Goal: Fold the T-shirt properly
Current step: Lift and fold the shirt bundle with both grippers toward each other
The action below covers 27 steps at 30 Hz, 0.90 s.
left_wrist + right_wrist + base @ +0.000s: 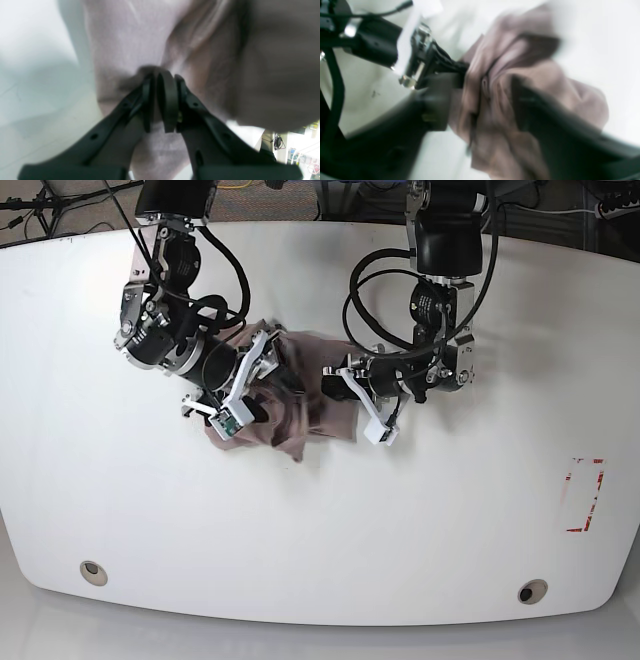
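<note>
Item: T-shirt [300, 395], dusty mauve, bunched in a wrinkled heap on the white worktop [420, 520], between my two arms, toward the far middle.

Left gripper [162, 77]: jaws nearly together, pinching a fold of the cloth, seen close in the left wrist view.

Right gripper [480, 100]: jaws set apart with gathered cloth between them; the view is blurred, so I cannot tell if they grip it.

Red-marked rectangle [583, 495]: near the worktop's edge, well apart from the shirt.

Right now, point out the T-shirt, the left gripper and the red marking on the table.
T-shirt [300, 415], base view, on the bunched cloth between the arms.
Left gripper [162, 80], left wrist view, at its fingertips, shut on a fold of cloth.
Red marking [583, 495], base view, on its outline at the table's right side.
</note>
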Motion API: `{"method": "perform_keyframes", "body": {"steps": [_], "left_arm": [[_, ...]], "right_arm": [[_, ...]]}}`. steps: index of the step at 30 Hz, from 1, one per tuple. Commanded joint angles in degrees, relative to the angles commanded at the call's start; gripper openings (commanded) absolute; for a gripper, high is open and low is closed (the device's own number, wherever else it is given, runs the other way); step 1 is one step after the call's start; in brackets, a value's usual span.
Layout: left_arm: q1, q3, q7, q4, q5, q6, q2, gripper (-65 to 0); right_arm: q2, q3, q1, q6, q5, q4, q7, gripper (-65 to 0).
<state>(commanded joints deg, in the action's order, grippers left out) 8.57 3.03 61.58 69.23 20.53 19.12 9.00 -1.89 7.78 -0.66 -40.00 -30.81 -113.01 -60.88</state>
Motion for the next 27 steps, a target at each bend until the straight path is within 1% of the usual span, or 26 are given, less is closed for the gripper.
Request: {"method": "perform_keyframes", "body": {"steps": [1,3,6,9,11,13,14,16,21,27], "left_arm": [[0.09,-0.09,0.0,0.0,0.0,0.0,0.0,-57.9],[0.09,-0.09,0.0,0.0,0.0,0.0,0.0,-57.9],[0.18,-0.09,0.0,0.0,0.0,0.0,0.0,-57.9],[0.35,0.0,0.0,0.09,0.62,0.09,0.0,-57.9],[0.44,0.0,0.0,0.09,2.2,0.09,0.0,-57.8],[0.62,-0.09,0.0,0.09,4.31,0.09,0.0,-56.0],[0.97,0.0,0.0,0.18,6.07,0.09,0.0,-53.6],[1.49,0.0,0.0,0.18,8.09,0.09,-0.43,-50.0],[2.46,0.0,0.0,0.79,12.4,0.09,-1.75,-43.6],[2.81,0.09,0.09,6.86,17.32,0.09,-4.03,-41.7]], "right_arm": [[0.09,0.0,0.0,0.0,0.0,-0.26,0.0,-12.4],[0.18,0.0,0.0,0.0,0.0,-0.62,0.0,-11.4],[0.18,0.0,-0.09,0.0,-0.44,-0.97,0.0,-12.8],[0.0,0.35,-0.09,0.0,-0.44,-1.49,0.0,-15.9],[-0.18,0.53,-0.09,0.0,-0.44,-1.67,0.0,-17.4],[-1.05,0.88,-0.09,0.0,-0.44,-1.76,0.0,-18.7],[-1.76,1.41,-0.09,0.0,-0.53,-2.02,0.0,-19.7],[-2.29,2.46,-0.09,0.0,-0.53,-2.11,0.0,-20.1],[-2.29,6.77,-0.09,0.0,-0.53,-2.11,-0.44,-19.8],[-2.29,9.93,-0.26,0.0,-0.35,-1.76,-3.08,-19.8]]}}
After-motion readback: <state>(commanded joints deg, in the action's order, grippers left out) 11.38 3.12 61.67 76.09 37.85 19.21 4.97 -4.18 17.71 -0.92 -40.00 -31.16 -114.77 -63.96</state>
